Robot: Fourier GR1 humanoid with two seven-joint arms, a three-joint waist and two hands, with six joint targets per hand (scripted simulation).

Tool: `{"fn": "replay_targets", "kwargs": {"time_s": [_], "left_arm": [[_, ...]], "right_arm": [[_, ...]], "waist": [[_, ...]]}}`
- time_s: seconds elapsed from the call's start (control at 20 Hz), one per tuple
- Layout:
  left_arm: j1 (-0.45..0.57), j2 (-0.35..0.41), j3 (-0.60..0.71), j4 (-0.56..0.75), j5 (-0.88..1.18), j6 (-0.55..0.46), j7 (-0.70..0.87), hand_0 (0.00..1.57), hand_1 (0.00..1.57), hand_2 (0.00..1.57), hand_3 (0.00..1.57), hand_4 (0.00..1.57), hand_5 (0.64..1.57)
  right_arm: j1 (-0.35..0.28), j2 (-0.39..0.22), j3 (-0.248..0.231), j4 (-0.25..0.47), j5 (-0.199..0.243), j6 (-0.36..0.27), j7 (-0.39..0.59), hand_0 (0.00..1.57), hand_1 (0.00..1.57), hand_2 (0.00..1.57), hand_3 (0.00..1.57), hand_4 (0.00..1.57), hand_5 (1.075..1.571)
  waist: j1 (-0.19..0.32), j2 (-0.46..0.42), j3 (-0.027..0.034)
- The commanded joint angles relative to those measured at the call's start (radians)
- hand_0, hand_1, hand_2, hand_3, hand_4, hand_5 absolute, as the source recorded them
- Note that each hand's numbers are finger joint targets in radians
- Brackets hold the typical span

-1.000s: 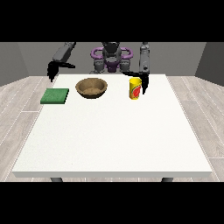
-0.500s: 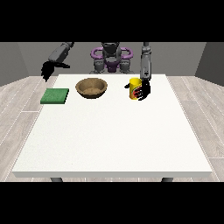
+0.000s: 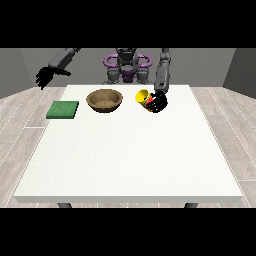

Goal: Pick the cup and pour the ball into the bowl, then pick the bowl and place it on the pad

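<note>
White table (image 3: pixel 125 155): robot hand at view's right (image 3: pixel 159 103) curled round tilted yellow cup (image 3: pixel 143 97) (beside bowl (image 3: pixel 104 100)).

One white table (image 3: pixel 125 160) stands in the front view, and three loose things show at its far end: one yellow cup (image 3: pixel 143 97), one brown wooden bowl (image 3: pixel 104 100), and one flat green pad (image 3: pixel 63 109). No ball can be made out, so that count cannot be given. There is one robot (image 3: pixel 127 65) behind the table, with two arms and two black hands: one hand at the view's left (image 3: pixel 45 77) and one hand at the view's right (image 3: pixel 159 102).
</note>
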Motion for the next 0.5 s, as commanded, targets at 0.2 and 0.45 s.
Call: {"fn": "replay_targets", "kwargs": {"time_s": [0.2, 0.45], "left_arm": [[0.000, -0.037, -0.218, -0.049, -0.249, 0.071, 0.321, 1.39, 1.39, 1.57, 1.57, 1.02, 1.536], [-0.079, -0.018, -0.329, -0.065, -0.424, 0.057, 0.524, 1.38, 1.38, 1.57, 1.57, 1.14, 1.567]], "right_arm": [[0.067, -0.038, -0.040, 0.217, 0.016, 0.016, -0.004, 0.00, 0.00, 0.08, 0.00, 0.00, 1.560], [0.077, -0.072, -0.072, 0.303, 0.020, 0.000, -0.007, 0.00, 0.00, 0.00, 0.00, 0.00, 1.560]], "waist": [[0.118, -0.261, -0.0003], [0.198, -0.315, 0.0000]]}}
